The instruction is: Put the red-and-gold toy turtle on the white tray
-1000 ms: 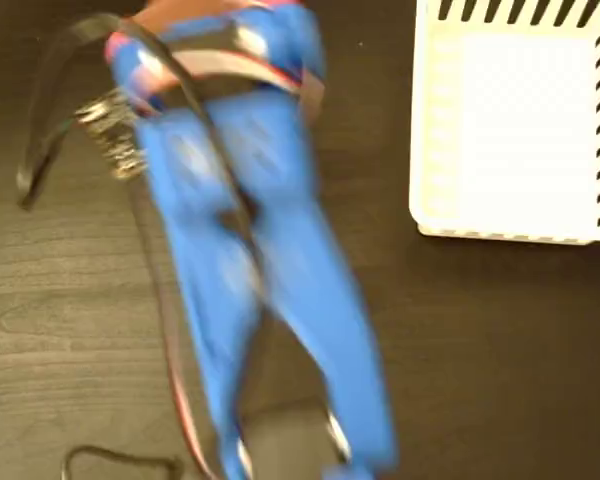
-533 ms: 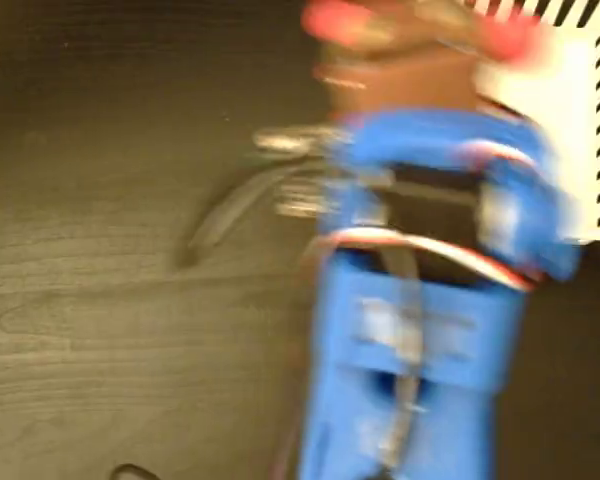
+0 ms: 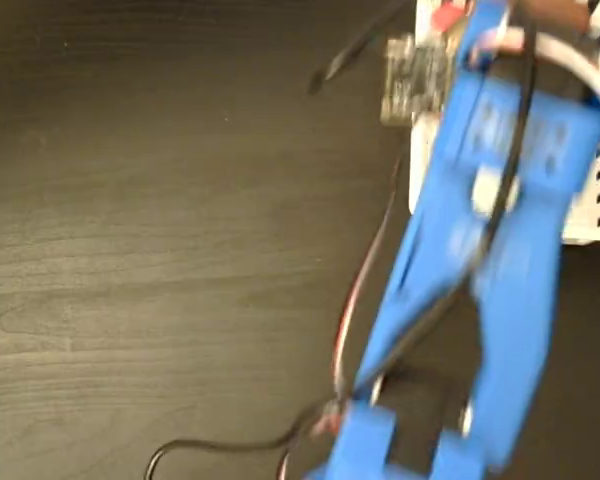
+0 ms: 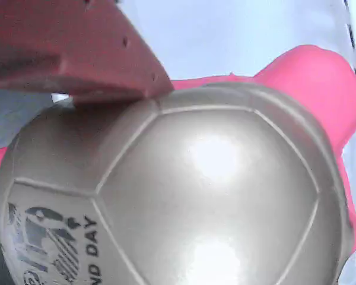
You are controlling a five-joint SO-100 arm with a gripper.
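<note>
1. The red-and-gold toy turtle (image 4: 184, 196) fills nearly the whole wrist view: gold domed shell w/ seam lines, a printed sticker at lower left, coral-pink head or foot sticking out at upper right. It is seen so close because it is carried right under the wrist cam.

2. One dark red finger (image 4: 71, 47) of the hand is pressed against the shell's upper left edge, touching it. The opposite finger is not visible, so the grip is judged rather than seen: hand closed down to shell width on the turtle, turtle held and lifted, not resting on anything that can be made out.

3. Behind the shell a pale flat surface is seen, w/ black stripe marks along the right edge of the wrist view. This is taken to be the white tray (image 4: 225, 35), i.e. the turtle is hanging above the tray, apart from it.

4. In the fixed view the blue arm (image 3: 490, 260) is blurred, stretched from bottom centre up to top right, its far end over the tray's (image 3: 588, 222) left part. The hand and turtle are hidden or cut off at the top edge there; only a bit of red shows.

5. The dark wood bench (image 3: 160, 250) is bare on the left; a thin cable (image 3: 220, 447) trails near the bottom.

6. Judgement: carry phase near done; lowering and release onto the tray are left.
</note>
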